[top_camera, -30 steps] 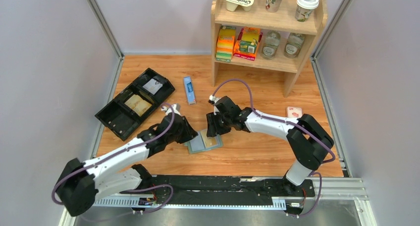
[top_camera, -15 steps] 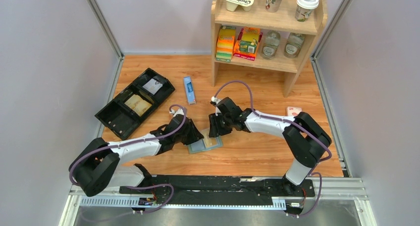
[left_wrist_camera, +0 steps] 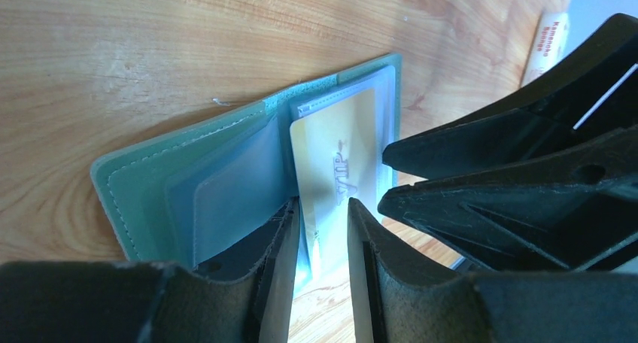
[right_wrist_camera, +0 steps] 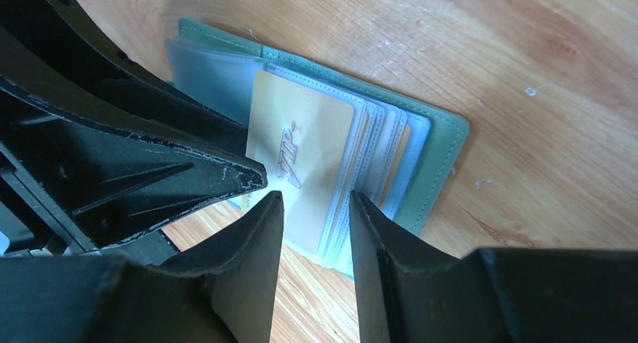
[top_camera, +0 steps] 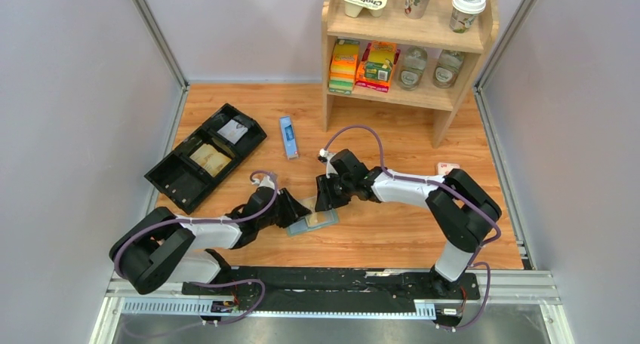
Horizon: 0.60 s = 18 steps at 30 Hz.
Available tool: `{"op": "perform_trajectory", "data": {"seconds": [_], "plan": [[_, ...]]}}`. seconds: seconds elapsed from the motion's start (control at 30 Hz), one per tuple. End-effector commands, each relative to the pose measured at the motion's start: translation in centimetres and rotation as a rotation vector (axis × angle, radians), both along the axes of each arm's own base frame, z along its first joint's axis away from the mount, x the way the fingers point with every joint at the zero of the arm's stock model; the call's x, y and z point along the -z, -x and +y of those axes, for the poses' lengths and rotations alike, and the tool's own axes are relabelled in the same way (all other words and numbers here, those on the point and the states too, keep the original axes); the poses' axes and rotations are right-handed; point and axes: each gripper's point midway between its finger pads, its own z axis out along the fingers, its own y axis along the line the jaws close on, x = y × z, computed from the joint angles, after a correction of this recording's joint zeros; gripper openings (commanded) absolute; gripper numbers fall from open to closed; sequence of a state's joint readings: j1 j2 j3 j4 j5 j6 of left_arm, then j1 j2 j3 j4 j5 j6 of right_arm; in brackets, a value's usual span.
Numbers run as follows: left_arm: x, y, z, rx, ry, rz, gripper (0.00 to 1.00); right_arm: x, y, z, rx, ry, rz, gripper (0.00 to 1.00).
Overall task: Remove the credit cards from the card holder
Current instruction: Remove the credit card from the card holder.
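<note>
The card holder (top_camera: 315,222) lies open on the wooden table, sage green outside with pale blue-grey pocket pages. It also shows in the left wrist view (left_wrist_camera: 143,181) and the right wrist view (right_wrist_camera: 445,151). A golden credit card (left_wrist_camera: 335,151) marked VIP sits in the top pocket, also seen in the right wrist view (right_wrist_camera: 301,144); a second tan card edge (right_wrist_camera: 401,159) peeks out under further pages. My left gripper (left_wrist_camera: 320,234) is low at the holder's edge, narrowly open, with a page edge between its fingers. My right gripper (right_wrist_camera: 314,207) is narrowly open just above the pages, empty.
A black compartmented tray (top_camera: 175,179) lies at the back left, a long blue box (top_camera: 287,136) behind the holder. A wooden shelf unit (top_camera: 407,95) with cups and packs stands at the back. A small pink pack (top_camera: 447,167) lies at the right.
My left arm has stretched out lower and its gripper has come down to the holder's left edge. The holder looks slightly shifted. My right gripper has barely moved.
</note>
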<state>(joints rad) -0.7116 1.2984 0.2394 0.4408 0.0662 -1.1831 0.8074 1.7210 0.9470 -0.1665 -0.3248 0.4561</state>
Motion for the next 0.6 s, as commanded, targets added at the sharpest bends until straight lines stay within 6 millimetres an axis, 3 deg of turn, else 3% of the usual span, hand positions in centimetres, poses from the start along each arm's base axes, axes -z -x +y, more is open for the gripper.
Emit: {"op": "perform_trajectory", "data": {"seconds": [0.0, 0.23, 0.57], "plan": [[-0.9, -0.1, -0.5, -0.020, 0.105, -0.034, 0.38, 0.3, 0.0, 0.7, -0.010, -0.036, 0.010, 0.40], [-2.5, -0.3, -0.2, -0.038, 0.155, -0.106, 0.30, 1.1, 0.1, 0.3, 0.003, -0.013, 0.026, 0.40], [-6.4, -0.8, -0.2, -0.016, 0.208, -0.260, 0.22, 2.4, 0.4, -0.1, 0.009, 0.009, 0.057, 0.39]]}}
